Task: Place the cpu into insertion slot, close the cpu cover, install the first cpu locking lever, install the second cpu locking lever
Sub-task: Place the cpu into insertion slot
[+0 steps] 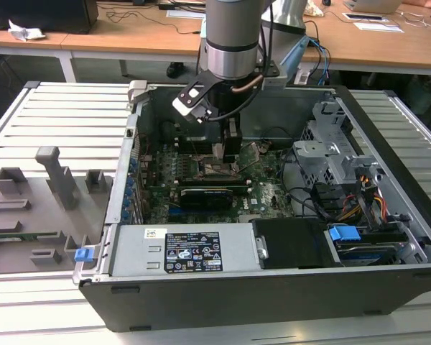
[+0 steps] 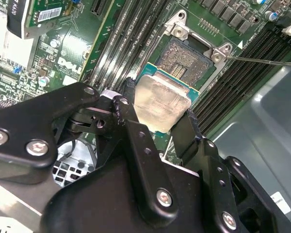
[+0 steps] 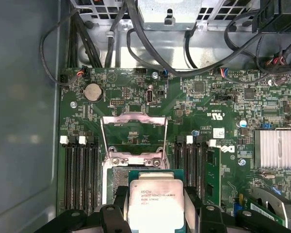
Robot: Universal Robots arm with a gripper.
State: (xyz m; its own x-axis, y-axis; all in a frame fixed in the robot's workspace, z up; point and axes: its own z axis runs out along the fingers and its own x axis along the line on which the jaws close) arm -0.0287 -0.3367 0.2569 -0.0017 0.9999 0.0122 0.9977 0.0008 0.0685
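My gripper (image 2: 157, 120) is shut on the cpu (image 2: 160, 103), a flat square chip with a silvery top, pinched by two opposite edges between black fingers (image 2: 128, 114). The first wrist view shows the same hold, cpu (image 3: 155, 204) in the gripper (image 3: 155, 209). The chip hangs tilted just over the insertion slot (image 2: 182, 56), covering one side; the rest of the slot's contact field is bare. The cpu cover (image 3: 133, 120), a thin silver frame, stands swung open beyond the slot (image 3: 117, 178). A thin wire lever (image 2: 266, 61) sticks out beside the slot. In the exterior view the gripper (image 1: 223, 151) reaches down inside the computer case.
Black memory slots (image 3: 80, 170) flank the socket on both sides. A long black card (image 1: 205, 195) lies in front of it, a power supply (image 1: 194, 251) nearer still. A drive cage (image 1: 330, 154) and cables (image 1: 359, 201) fill the exterior view's right. Grey fixtures (image 1: 36, 201) sit outside the case.
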